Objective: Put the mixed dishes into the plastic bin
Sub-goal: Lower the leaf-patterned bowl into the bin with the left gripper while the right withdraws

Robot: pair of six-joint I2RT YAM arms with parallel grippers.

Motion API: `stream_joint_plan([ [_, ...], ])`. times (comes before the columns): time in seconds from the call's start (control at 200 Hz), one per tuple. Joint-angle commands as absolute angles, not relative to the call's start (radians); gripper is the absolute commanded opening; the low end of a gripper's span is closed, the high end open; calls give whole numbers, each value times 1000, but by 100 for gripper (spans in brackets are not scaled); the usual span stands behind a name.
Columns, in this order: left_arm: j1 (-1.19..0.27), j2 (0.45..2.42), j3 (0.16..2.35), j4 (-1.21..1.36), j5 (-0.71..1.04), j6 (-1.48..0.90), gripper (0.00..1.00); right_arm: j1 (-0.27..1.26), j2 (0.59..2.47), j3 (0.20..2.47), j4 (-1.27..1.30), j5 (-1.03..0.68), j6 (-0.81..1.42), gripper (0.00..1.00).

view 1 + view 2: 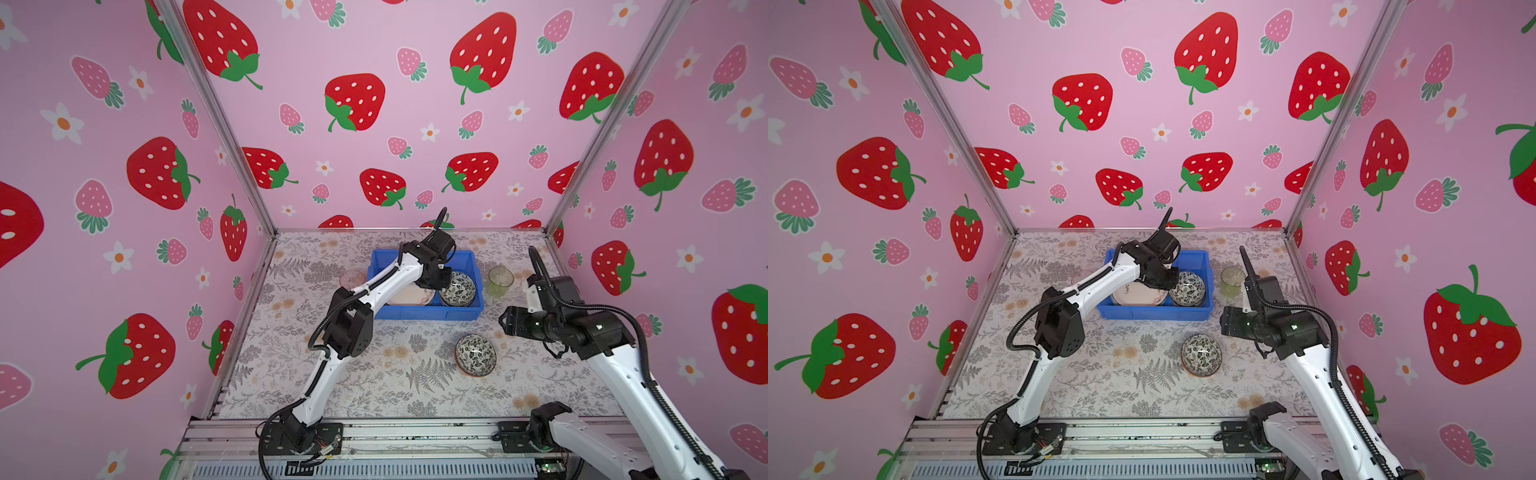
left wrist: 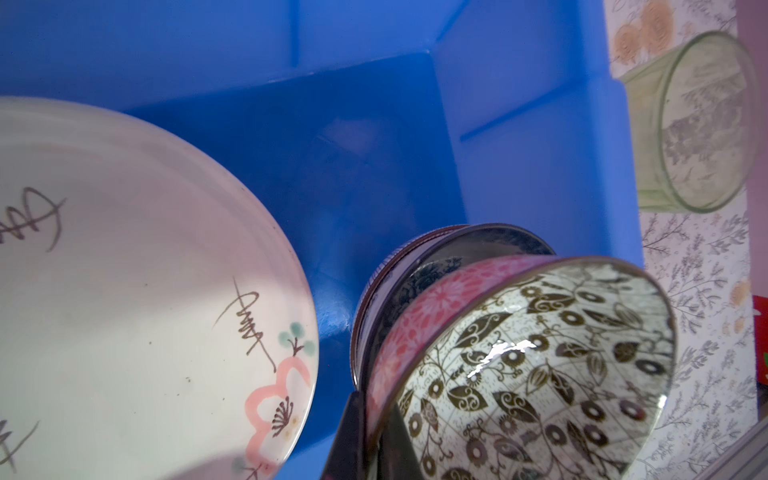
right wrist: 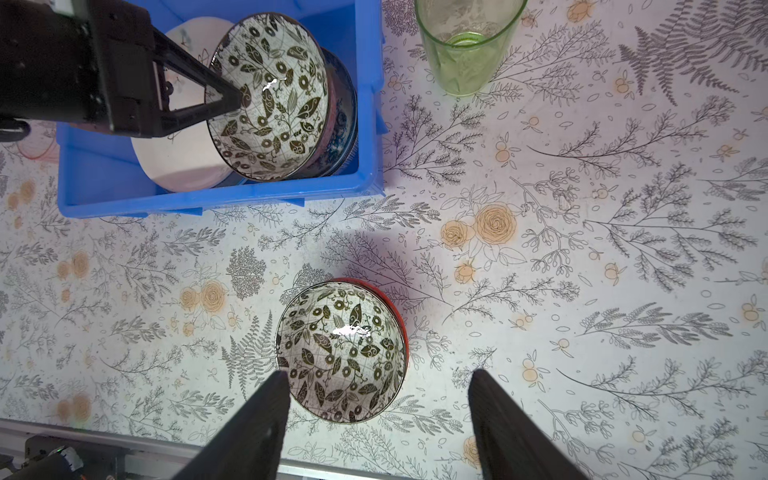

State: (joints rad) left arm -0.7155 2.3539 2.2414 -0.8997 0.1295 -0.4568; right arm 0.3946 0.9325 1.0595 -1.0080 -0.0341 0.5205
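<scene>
The blue plastic bin (image 1: 428, 313) (image 1: 1154, 313) holds a cream flowered plate (image 1: 409, 297) (image 2: 124, 270) and a stack of small bowls. My left gripper (image 1: 442, 278) (image 2: 374, 403) is shut on the rim of the top bowl (image 1: 459, 289) (image 2: 540, 365) (image 3: 274, 95), which has a black-white leaf pattern inside and pink outside. That bowl is tilted on a dark blue bowl (image 2: 436, 257). A matching black-white bowl with an orange outside (image 1: 476, 355) (image 3: 338, 349) sits on the table in front of the bin. My right gripper (image 1: 503, 322) (image 3: 378, 376) hovers open just beside it, empty.
A green tumbler (image 1: 500, 281) (image 3: 465, 50) stands upright right of the bin. A pink tumbler (image 1: 352, 278) stands left of the bin, partly hidden by my left arm. Strawberry-print walls close in the floral table on three sides.
</scene>
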Motion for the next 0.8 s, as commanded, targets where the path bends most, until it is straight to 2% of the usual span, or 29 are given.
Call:
stream_joint_plan([
  [0.0, -707, 2344, 2286, -897, 172, -472, 0, 390, 940, 1043, -1008, -32, 520, 71],
  [0.79, -701, 2385, 2292, -882, 265, -498, 0, 382, 945, 1000, -989, -48, 512, 72],
])
